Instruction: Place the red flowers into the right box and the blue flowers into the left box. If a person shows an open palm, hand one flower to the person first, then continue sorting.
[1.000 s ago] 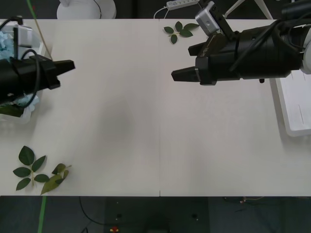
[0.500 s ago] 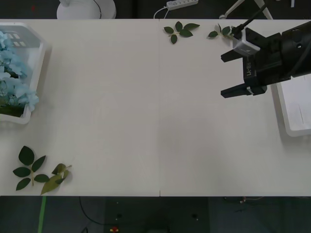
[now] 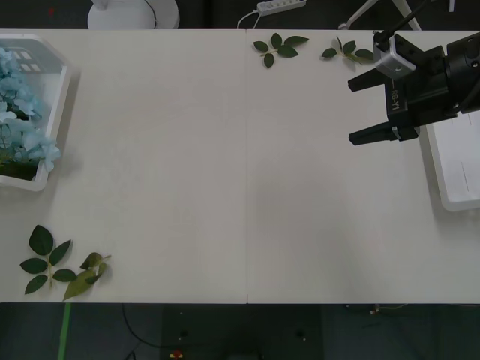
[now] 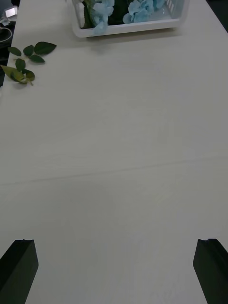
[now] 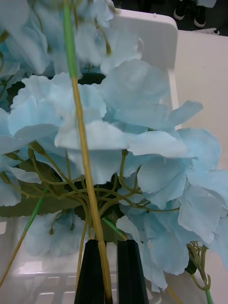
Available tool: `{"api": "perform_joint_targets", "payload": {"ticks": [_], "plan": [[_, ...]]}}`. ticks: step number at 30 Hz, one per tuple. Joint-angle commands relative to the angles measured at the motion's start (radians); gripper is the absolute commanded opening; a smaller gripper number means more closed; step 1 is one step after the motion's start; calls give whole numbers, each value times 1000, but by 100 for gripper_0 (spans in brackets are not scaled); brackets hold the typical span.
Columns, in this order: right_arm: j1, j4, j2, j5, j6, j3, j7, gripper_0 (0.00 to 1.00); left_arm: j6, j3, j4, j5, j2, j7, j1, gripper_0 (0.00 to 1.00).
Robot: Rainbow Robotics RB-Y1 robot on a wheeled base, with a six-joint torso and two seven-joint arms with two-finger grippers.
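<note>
My left gripper (image 5: 111, 270) has its jaws starting to open around a blue flowers (image 5: 118, 137) stalk over the left box (image 3: 52, 112); my right gripper (image 3: 367, 109), jaws apart, hovers beside the right box (image 3: 450, 180) above the worktop (image 3: 240, 187).

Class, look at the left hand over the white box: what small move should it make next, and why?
Probably open wider and let go. The left hand is starting to open around a blue flower's stalk, and the blue flowers already lie in the left box. The right hand waits open beside the right box.
</note>
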Motion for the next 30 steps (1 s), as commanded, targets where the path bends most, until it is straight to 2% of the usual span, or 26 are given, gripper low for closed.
{"api": "perform_joint_targets", "payload": {"ticks": [1, 3, 4, 5, 6, 8, 11, 14, 17, 21, 26, 30], "plan": [[-44, -3, 16, -36, -48, -18, -8, 97, -5, 27, 2, -34, 60, -33, -9, 36], [-47, -3, 18, -37, -51, -18, -8, 97, -17, 29, 2, -25, 61, -39, -1, 62], [-49, -3, 19, -39, -51, -18, -8, 97, -24, 27, 2, -11, 60, -43, 5, 71], [-49, -5, 19, -40, -51, -18, -8, 97, -27, 29, 2, -1, 60, -45, 7, 76], [-49, -9, 19, -42, -50, -18, -8, 97, -28, 27, 2, 18, 60, -49, 11, 87], [-49, -14, 21, -42, -50, -18, -8, 97, -28, 27, -1, 56, 60, -62, 16, 100], [-49, -25, 21, -42, -50, -18, -8, 97, -28, 29, -24, 128, 60, -108, 36, 100], [-49, -25, 21, -42, -50, -18, -8, 97, -27, 64, -65, 226, 60, -184, 105, 100], [-49, -25, 21, -42, -50, -18, -8, 100, 4, 167, -163, 291, 60, -253, 251, 100], [-49, -25, 21, -42, -50, -18, -8, 100, 88, 329, -286, 280, 60, -306, 429, 100], [-49, -25, 21, -42, -50, -18, -8, 100, 246, 665, -508, 183, 60, -345, 699, 100], [-49, -25, 21, -42, -50, -18, -8, 100, 368, 846, -619, 179, 60, -345, 858, 100]]}}
